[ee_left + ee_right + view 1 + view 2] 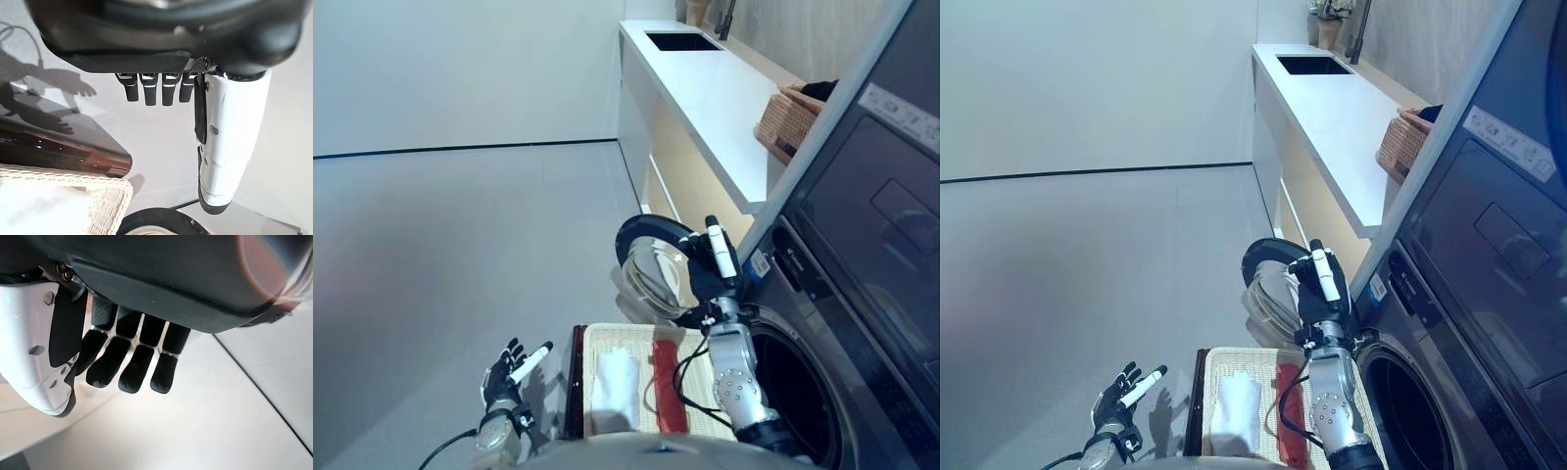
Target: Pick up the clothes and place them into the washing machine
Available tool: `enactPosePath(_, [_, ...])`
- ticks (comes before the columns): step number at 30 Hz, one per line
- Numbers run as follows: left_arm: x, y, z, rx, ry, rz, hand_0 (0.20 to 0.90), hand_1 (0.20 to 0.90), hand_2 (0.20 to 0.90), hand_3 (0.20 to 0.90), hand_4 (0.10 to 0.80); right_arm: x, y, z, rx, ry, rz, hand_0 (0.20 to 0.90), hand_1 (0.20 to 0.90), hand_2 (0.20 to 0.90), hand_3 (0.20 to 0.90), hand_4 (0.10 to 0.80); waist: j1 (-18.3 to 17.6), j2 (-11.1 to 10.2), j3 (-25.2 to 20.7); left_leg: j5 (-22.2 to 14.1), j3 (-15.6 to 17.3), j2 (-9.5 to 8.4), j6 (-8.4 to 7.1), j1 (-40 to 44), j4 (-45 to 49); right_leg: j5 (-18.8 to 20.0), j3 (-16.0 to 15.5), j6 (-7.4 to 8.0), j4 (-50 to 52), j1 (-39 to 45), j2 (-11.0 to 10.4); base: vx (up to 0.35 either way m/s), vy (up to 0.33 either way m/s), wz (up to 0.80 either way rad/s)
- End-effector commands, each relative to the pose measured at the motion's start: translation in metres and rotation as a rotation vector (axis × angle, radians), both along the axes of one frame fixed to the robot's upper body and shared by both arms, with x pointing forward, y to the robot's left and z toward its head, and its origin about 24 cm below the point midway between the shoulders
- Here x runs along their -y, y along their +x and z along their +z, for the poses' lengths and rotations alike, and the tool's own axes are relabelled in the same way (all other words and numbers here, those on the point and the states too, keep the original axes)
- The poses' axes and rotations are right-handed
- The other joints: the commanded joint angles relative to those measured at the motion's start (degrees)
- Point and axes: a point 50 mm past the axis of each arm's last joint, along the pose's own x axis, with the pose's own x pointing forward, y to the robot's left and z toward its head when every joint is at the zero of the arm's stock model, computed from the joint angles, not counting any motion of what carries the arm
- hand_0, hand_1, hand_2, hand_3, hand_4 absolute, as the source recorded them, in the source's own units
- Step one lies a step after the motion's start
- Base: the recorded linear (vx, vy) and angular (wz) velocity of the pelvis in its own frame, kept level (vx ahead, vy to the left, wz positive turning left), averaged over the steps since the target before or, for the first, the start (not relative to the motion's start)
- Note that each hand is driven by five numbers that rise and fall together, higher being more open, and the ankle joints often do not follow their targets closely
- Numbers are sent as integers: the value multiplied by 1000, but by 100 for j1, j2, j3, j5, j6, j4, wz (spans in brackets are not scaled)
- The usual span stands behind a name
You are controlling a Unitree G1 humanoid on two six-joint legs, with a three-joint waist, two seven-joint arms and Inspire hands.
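We see the wicker basket (590, 338) on a dark red-brown stand just beside the washing machine (862, 294), and we take this basket as our landmark. Inside it lie the clothes: a white folded cloth (615, 388) on the side away from the machine and a red folded cloth (667, 387) on the side toward it. Both lie with their long axes parallel to each other, running from the basket's near end to its far end, toward the open round door (653, 269) that stands just past the basket's far edge.

Our right hand (710, 266) is raised above the far end of the basket, in front of that door; its fingers (132, 367) are gently bent and loose, holding nothing. Our left hand (506, 372) hangs over bare floor beside the basket, on the side away from the machine, with its fingers (151, 90) relaxed and spread, empty.

A second wicker basket (788, 119) sits on the white counter (715, 98), well beyond the landmark.
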Motion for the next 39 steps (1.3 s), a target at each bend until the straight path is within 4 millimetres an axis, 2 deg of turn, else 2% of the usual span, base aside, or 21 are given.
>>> enactPosePath(1, [-15,17,7,57,65,9,900,900,900,900,800,-3,12,56,304,-4,-27,200,200,200,200,300,82,-17,-473,-52,69,123,-310,-159,86,-495,-82,-74,484,-44,147,0,0,0])
enactPosePath(3, [-17,15,5,42,67,18,900,900,900,900,800,-4,13,56,303,-1,-19,200,200,200,200,300,94,-29,-468,-51,53,125,-314,-156,88,-498,-87,-75,483,-39,148,0,0,0])
enactPosePath(4, [-18,15,5,41,69,20,900,900,900,900,800,-5,14,57,307,-12,-10,535,535,535,535,539,102,-31,-460,-49,50,125,-314,-157,87,-498,-87,-77,486,-36,149,0,0,0])
enactPosePath(5, [-19,14,5,37,72,18,900,900,900,900,800,-6,15,58,309,-7,0,900,900,900,900,800,106,-32,-452,-45,39,126,-316,-159,89,-501,-94,-83,487,-30,148,0,0,0])
enactPosePath(20, [-27,-18,-8,-130,122,-14,900,900,900,900,800,-8,17,64,334,-5,14,900,900,900,900,800,176,-57,-457,-41,-15,133,-312,-205,97,-523,-152,-86,508,-62,164,0,-1,0])
enactPosePath(21, [-28,-18,-8,-133,123,-12,900,900,900,900,800,-8,17,64,338,-2,14,639,639,639,639,614,174,-59,-451,-43,-17,137,-315,-207,105,-528,-158,-86,511,-62,164,0,0,0])
enactPosePath(22, [-28,-19,-8,-139,124,-11,900,900,900,900,800,-7,17,64,336,-7,9,200,200,200,200,300,173,-61,-454,-42,-21,138,-316,-204,101,-528,-159,-86,509,-59,165,0,0,0])
enactPosePath(39, [-28,-19,-8,-136,126,-7,900,900,900,900,800,-6,15,67,350,7,-8,200,200,200,200,300,148,-70,-460,-44,-35,146,-304,-208,115,-533,-155,-99,518,-63,181,0,0,0])
